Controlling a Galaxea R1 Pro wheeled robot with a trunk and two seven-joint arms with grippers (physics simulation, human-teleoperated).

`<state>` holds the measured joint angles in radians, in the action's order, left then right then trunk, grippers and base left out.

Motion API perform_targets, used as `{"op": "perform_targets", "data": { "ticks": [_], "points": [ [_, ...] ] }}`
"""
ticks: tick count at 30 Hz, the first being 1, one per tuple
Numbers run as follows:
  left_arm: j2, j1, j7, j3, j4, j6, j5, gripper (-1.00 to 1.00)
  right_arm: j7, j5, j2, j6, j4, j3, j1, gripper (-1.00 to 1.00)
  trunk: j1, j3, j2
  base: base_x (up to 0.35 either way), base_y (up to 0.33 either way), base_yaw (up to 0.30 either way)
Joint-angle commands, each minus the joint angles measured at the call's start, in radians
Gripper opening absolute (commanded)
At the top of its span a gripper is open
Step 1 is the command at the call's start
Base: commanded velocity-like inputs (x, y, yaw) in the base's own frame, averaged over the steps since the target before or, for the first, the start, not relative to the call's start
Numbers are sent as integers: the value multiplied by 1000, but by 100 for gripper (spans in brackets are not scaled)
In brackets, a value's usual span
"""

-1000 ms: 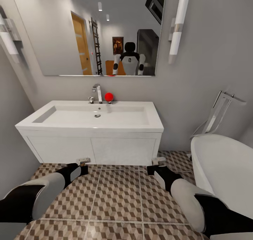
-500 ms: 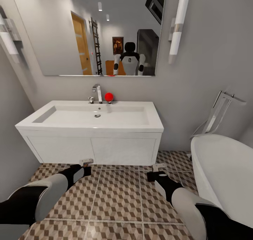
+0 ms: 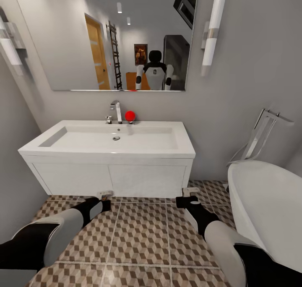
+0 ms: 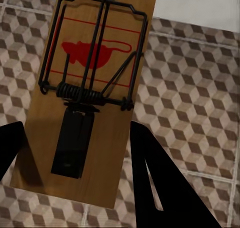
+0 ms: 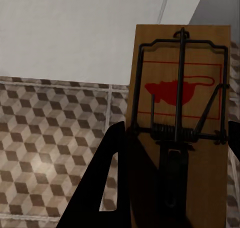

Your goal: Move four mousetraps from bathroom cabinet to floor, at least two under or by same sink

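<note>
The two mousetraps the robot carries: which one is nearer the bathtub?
The mousetrap in the right gripper, close beside the white bathtub. The mousetrap in the left gripper hangs before the sink instead.

Both arms wear glossy shells — pale grey-white over the forearms, black at the elbow bands and wrists. The left arm (image 3: 50,236) fills the lower left of the head view, the right arm (image 3: 226,241) the lower right. Each tapers to a black wrist; the fingers (image 4: 160,188) are flat, matte black wedges.
</note>
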<state>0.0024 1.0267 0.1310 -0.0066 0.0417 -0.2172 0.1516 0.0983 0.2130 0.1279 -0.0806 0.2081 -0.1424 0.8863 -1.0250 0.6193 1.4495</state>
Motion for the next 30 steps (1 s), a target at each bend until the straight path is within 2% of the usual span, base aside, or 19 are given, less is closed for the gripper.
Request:
{"op": "perform_targets", "data": {
  "ticks": [1,9,23,30],
  "points": [
    [-3,1,6,-1,1,-4,5,-100,1,10,1,-6,4,-8,0,-100,0,1,1,0,0,0],
    [-32,1,10,-1,1,-11,4,-100,1,9,0,-9,7,-9,0,-100,0,1,1,0,0,0],
    [-35,1,6,-1,1,-10,5,-100,3,11,0,-19,5,-5,0,-100,0,1,1,-5,0,0],
    [-35,1,5,-1,1,-10,5,-100,3,11,-1,-19,5,-5,0,-100,0,1,1,-240,0,0]
  ]
}}
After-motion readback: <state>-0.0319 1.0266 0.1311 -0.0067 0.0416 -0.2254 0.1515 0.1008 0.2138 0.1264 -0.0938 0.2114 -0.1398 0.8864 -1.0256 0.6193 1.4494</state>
